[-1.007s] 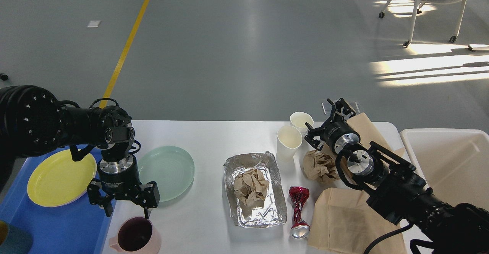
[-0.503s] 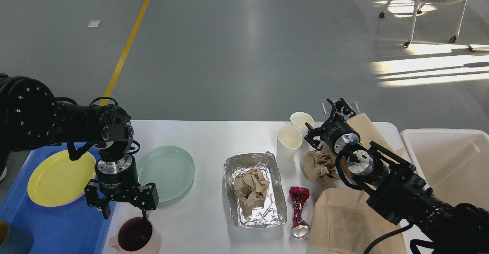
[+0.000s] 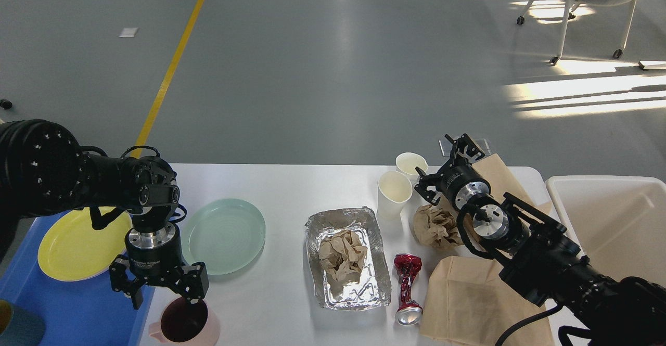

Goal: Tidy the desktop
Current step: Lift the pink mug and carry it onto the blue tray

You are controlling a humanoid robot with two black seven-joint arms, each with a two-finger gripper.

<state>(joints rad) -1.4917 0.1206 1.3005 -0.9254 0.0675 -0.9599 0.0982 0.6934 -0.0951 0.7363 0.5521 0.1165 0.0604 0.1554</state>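
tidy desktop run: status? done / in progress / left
Done: yellow plate sits on the blue tray.
In progress: left claw is open right above the pink mug, nothing gripped yet.
Left on the desktop: green plate, foil tray with crumpled paper, crushed red can, two paper cups, paper wad, brown bags. The white bin looks empty. Right claw holds nothing, as far as I can see.
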